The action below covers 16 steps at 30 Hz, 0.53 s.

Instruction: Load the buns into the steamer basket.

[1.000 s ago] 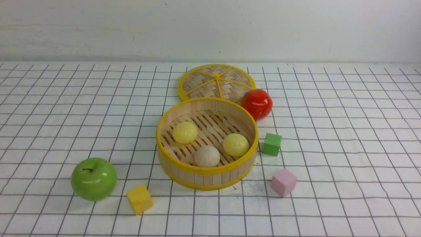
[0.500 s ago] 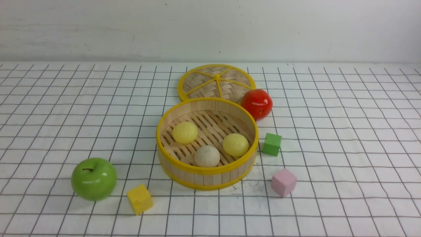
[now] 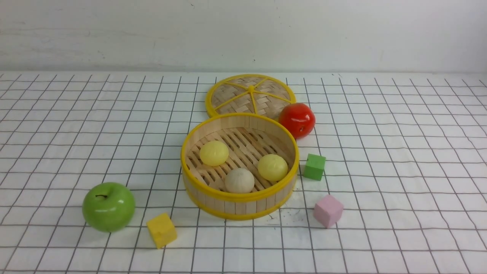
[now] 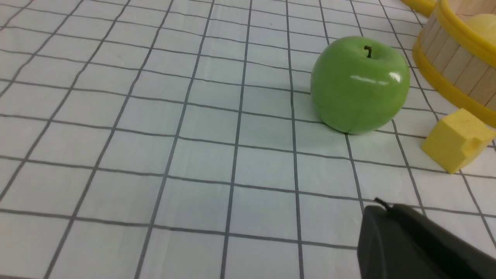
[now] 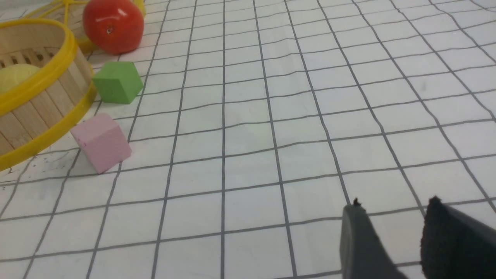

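Yellow-rimmed, the basket (image 3: 240,207) sits on the bench (image 3: 399,152), all three buns (image 3: 239,180) inside. Left gripper (image 4: 381,203) is pressed together, holding nothing; right gripper (image 5: 395,203) is spread, empty, above the bench.

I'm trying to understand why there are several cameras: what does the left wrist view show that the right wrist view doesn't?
Only the left wrist view: the green apple, the yellow cube and the left gripper, closed.
Only the right wrist view: the red apple, the green cube, the pink cube and the right gripper, open.
Both: part of the steamer basket and a pale yellow bun inside.
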### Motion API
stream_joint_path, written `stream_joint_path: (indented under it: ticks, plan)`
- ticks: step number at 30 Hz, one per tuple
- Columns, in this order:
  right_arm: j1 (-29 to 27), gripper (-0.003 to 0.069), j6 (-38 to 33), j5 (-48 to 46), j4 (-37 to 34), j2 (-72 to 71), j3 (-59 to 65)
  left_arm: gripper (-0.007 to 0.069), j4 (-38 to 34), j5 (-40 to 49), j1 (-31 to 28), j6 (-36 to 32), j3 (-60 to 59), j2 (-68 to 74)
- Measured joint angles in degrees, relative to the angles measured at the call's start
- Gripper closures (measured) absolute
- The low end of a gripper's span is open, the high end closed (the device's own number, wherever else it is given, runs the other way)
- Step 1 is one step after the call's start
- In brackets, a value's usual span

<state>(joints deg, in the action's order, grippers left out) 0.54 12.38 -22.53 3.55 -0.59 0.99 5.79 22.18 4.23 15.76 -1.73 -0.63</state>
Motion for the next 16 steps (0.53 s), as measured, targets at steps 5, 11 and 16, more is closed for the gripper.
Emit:
stream_joint_path:
  ticks: [5, 11, 16]
  plan:
    - [0.0, 0.0418, 0.0, 0.0, 0.0, 0.0, 0.0, 0.0627, 0.0, 0.0, 0.0, 0.0, 0.0, 0.0]
    - [0.0, 0.0418, 0.0, 0.0, 0.0, 0.0, 0.0, 0.0622, 0.0, 0.1, 0.0, 0.0, 0.0, 0.0]
    - [0.0, 0.0418, 0.0, 0.0, 0.0, 0.0, 0.0, 0.0617, 0.0, 0.1, 0.0, 0.0, 0.0, 0.0]
